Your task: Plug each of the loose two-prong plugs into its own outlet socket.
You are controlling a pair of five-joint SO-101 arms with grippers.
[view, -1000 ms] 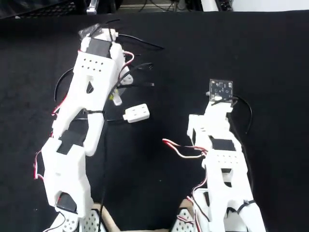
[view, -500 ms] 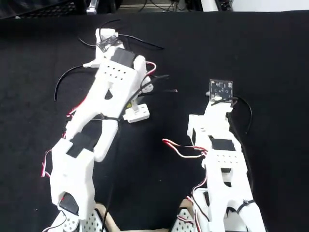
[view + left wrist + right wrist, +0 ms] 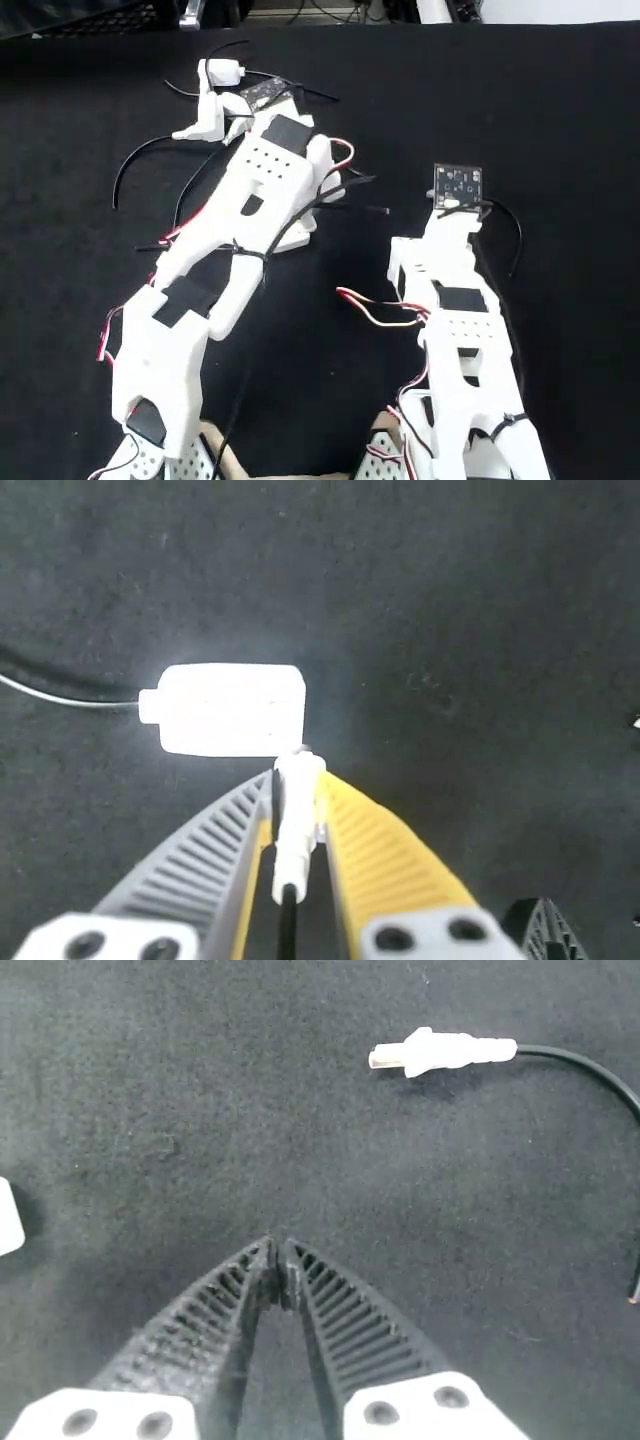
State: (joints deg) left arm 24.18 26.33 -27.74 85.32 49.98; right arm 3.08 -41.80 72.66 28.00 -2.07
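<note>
Left wrist view: the left gripper is clenching a white plug tight between its grey and yellow fingers, with the black cord trailing back between them. The plug's nose is held above the table near the corner of the white outlet block. The prongs aren't going in yet.

Right wrist view: the right gripper is sitting pinched together on nothing, low over the black table. A second plug is lying on its side well ahead of it, with its lead curving away, and nobody is touching it.

High view: here's the action. The left arm is sweeping across to its right, and in this last second it has gone from standing beside the outlet block to lying over it. That looks like the carried plug being lined up, with the first insertion still to come. The right arm isn't budging, so the second plug is waiting its turn.
</note>
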